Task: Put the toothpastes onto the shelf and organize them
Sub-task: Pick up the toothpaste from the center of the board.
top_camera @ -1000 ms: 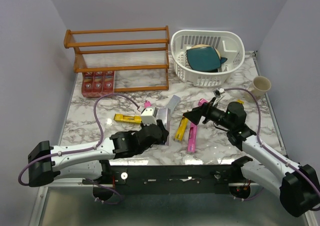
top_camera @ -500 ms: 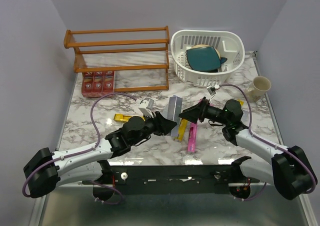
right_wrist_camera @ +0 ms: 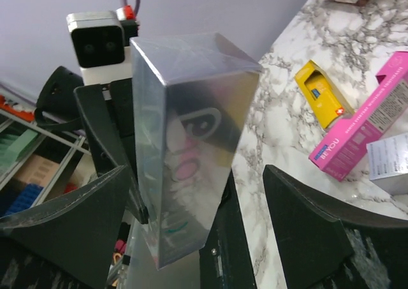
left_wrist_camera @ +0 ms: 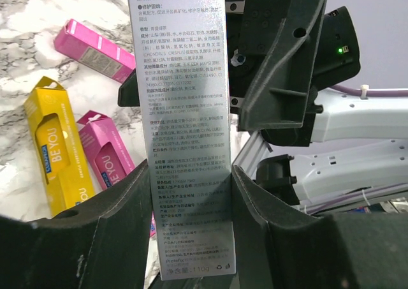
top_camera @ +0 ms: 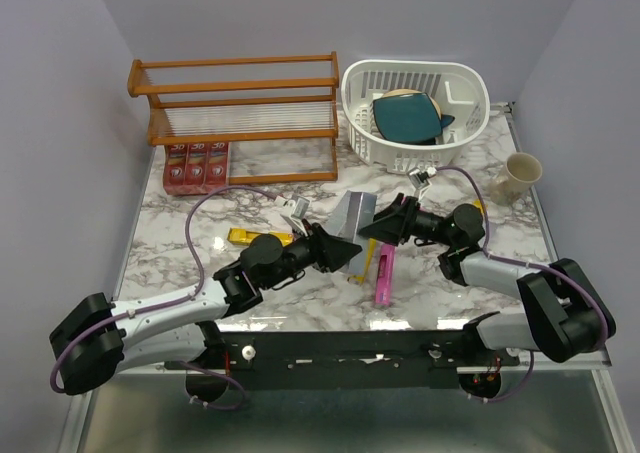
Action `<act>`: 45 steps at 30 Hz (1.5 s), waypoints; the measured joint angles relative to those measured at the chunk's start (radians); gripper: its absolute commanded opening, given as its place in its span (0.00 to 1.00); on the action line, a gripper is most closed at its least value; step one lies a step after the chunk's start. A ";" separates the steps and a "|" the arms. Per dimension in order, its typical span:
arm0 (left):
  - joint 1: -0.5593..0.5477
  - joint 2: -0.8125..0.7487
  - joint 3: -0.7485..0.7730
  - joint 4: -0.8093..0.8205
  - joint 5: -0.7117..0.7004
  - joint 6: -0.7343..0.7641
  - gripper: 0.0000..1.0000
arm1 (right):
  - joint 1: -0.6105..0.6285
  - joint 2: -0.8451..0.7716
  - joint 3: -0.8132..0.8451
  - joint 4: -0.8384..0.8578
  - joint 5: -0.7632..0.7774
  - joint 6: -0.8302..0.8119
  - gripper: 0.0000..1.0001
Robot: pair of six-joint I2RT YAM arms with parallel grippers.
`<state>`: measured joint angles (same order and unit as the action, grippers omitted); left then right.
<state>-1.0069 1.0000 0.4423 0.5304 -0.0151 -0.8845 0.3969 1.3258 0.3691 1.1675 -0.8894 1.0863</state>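
Closing in over the last second, my right claw (right_wrist_camera: 194, 174) now straddles, jaws wide, the silver carton (left_wrist_camera: 182, 78) my left claw (left_wrist_camera: 191, 193) clamps above the desk (top_camera: 290, 163). Handover, I judge: right must grip, left release, then carry to the shelf (top_camera: 232, 86).

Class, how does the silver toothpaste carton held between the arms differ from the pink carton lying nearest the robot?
The silver carton is clamped in the left end effector and raised at a tilt; the pink carton lies flat on the table, ungripped. The silver carton is reflective grey with dense small print; the pink carton is bright magenta. Both are long, narrow boxes, neither yet on the shelf.
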 measured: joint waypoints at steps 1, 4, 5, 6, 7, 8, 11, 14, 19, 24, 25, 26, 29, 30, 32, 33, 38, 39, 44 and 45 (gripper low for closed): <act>0.000 0.008 0.000 0.010 0.008 -0.003 0.38 | 0.000 0.002 0.000 0.015 -0.006 0.006 0.91; 0.000 0.029 0.000 0.039 0.028 -0.012 0.38 | 0.000 0.005 0.000 0.076 -0.029 0.031 0.87; 0.000 0.035 0.000 0.047 0.032 -0.015 0.38 | 0.000 0.005 0.000 0.089 -0.034 0.034 0.85; 0.000 0.041 0.000 0.056 0.039 -0.019 0.38 | 0.000 0.005 0.000 0.102 -0.040 0.037 0.83; 0.000 0.048 0.000 0.064 0.045 -0.022 0.38 | 0.000 0.005 0.000 0.107 -0.042 0.039 0.76; 0.000 0.052 0.000 0.069 0.050 -0.025 0.38 | 0.000 0.005 0.000 0.115 -0.045 0.040 0.73; 0.000 0.058 0.000 0.090 0.060 -0.029 0.39 | 0.000 0.005 -0.003 0.123 -0.047 0.043 0.60; 0.000 0.059 0.000 0.099 0.066 -0.033 0.41 | -0.004 0.004 -0.006 0.130 -0.052 0.049 0.50; 0.000 0.067 0.000 0.106 0.081 -0.039 0.63 | -0.005 -0.001 -0.010 0.137 -0.056 0.049 0.33; 0.000 0.075 0.003 0.102 0.080 -0.038 0.89 | -0.006 -0.020 -0.017 0.115 -0.065 0.022 0.25; 0.000 0.074 0.006 0.095 0.074 -0.029 0.91 | -0.005 -0.030 -0.018 0.097 -0.066 0.005 0.24; 0.000 0.073 0.008 0.083 0.065 -0.016 0.93 | -0.006 -0.043 -0.018 0.064 -0.064 -0.012 0.22; -0.001 0.063 0.024 0.021 0.024 0.015 0.96 | -0.006 -0.095 -0.016 -0.055 -0.047 -0.069 0.18; -0.003 0.053 0.036 -0.021 -0.001 0.040 0.98 | -0.006 -0.129 -0.013 -0.140 -0.026 -0.111 0.17; -0.015 0.040 0.055 -0.074 -0.051 0.075 0.99 | -0.005 -0.180 0.001 -0.277 0.015 -0.167 0.16; -0.030 0.034 0.068 -0.109 -0.085 0.101 0.99 | -0.005 -0.200 0.012 -0.343 0.038 -0.190 0.16; -0.171 0.025 0.123 -0.233 -0.306 0.254 0.99 | -0.005 -0.319 0.092 -0.709 0.231 -0.306 0.11; -0.209 0.027 0.126 -0.245 -0.358 0.288 0.99 | -0.005 -0.335 0.109 -0.773 0.276 -0.319 0.12; -0.381 0.109 0.165 -0.269 -0.616 0.491 0.99 | -0.005 -0.372 0.174 -1.049 0.465 -0.340 0.10; -0.425 0.151 0.186 -0.262 -0.692 0.549 0.99 | -0.005 -0.376 0.183 -1.100 0.499 -0.338 0.10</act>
<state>-1.4322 1.1511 0.6281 0.2680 -0.7074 -0.3359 0.3916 0.9501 0.5522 0.0677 -0.3904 0.7479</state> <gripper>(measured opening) 0.988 0.549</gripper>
